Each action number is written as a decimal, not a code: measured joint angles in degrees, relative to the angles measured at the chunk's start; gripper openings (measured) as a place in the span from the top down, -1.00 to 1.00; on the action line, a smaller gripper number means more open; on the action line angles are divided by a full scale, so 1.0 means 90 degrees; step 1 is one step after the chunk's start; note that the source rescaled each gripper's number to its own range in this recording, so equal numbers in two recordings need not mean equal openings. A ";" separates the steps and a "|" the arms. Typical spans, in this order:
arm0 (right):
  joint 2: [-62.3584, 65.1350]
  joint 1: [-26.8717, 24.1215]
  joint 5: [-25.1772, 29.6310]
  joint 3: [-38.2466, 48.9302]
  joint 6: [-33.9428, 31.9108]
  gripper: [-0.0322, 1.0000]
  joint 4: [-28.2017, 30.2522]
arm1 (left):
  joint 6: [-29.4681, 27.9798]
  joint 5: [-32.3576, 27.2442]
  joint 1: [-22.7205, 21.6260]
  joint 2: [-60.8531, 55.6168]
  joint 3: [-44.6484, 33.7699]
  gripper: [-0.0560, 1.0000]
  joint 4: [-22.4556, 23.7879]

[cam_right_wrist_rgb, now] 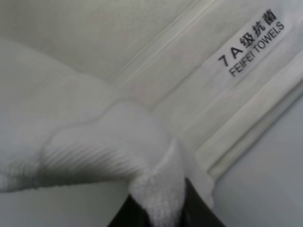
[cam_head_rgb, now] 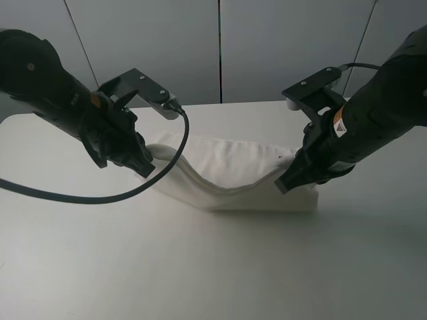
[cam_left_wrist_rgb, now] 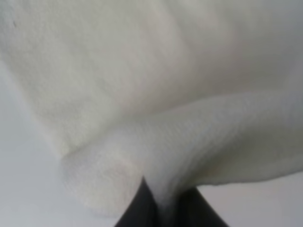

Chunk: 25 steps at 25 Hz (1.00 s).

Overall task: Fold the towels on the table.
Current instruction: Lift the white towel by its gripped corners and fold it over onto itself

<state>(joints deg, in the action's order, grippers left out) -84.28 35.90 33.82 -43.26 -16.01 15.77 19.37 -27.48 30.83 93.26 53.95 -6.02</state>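
Towel (cam_head_rgb: 233, 167) is lying around the middle of the tabletop (cam_head_rgb: 213, 280), a little toward the far side. Its lower layer is resting flat and one edge is being held up off it.

Left pincer (cam_head_rgb: 143, 165) is clamping the left corner of that raised edge. Its jaws are closed tight on cloth, which is bunching between the dark fingers in the left wrist view. Right pincer (cam_head_rgb: 288, 181) is doing the same at the right corner, closed on a thick pinch of cloth just beside the woven band and printed label (cam_right_wrist_rgb: 251, 42).

Raised edge is sagging in a shallow curve between the two grips. Whether its lowest point is touching the layer below, I cannot tell.

Judgement: both corners are being held level so the edge can go over as one line and the fold can land square.

Both arms are reaching in from the outer sides, forearms sloping down and inward, pincers pointing down at the towel's corners. Black cable (cam_head_rgb: 100, 197) is looping from the left arm low over the tabletop, near the towel's left corner.
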 joint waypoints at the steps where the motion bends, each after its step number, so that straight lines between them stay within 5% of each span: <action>1: 0.0000 0.0000 -0.0010 0.0000 -0.0366 0.94 0.0322 | -0.0099 0.0076 0.0000 0.0000 0.0011 0.89 0.0000; 6: 0.0000 0.0000 -0.0124 0.0000 -0.1771 0.94 0.1532 | -0.0674 0.0487 -0.0230 0.0000 0.0010 0.89 0.0000; 10: 0.0010 0.0000 -0.0493 0.0003 -0.2395 0.94 0.1842 | -0.0880 0.0572 -0.0520 0.0000 0.0014 0.89 0.0000; 25: -0.0262 -0.0673 -0.1464 0.0003 -0.2957 0.94 0.1964 | -0.0958 0.1537 -0.0620 0.0014 0.0014 0.66 0.0046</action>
<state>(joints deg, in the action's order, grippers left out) -86.64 29.84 20.64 -43.23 -42.63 33.45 10.75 -13.65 25.25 93.38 54.08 -5.60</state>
